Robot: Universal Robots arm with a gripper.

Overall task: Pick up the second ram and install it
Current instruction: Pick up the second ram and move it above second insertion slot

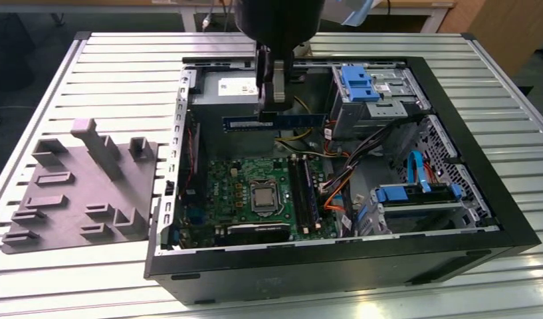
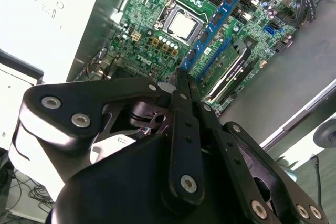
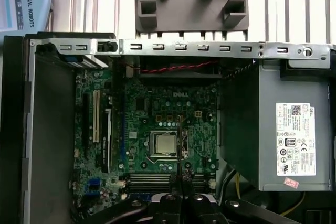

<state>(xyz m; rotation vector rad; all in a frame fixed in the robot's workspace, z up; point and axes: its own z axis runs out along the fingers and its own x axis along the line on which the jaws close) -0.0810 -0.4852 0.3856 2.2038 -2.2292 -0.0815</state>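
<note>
Ram [image 1: 273, 123] clamped between fingers [image 1: 266, 93], hovering above open case [image 1: 342, 266]. Risk: stick tilted or notch off slot [image 1: 304, 189], forced press could jam, bend contacts.

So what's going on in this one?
The arm's gripper is shut on the second ram, a blue memory stick, and holds it roughly level in the air over the open computer case. The green motherboard with its CPU lies below in the case. The stick is not seated in a slot yet. A grey parts holder sits on the table at the exterior view's left.
</note>
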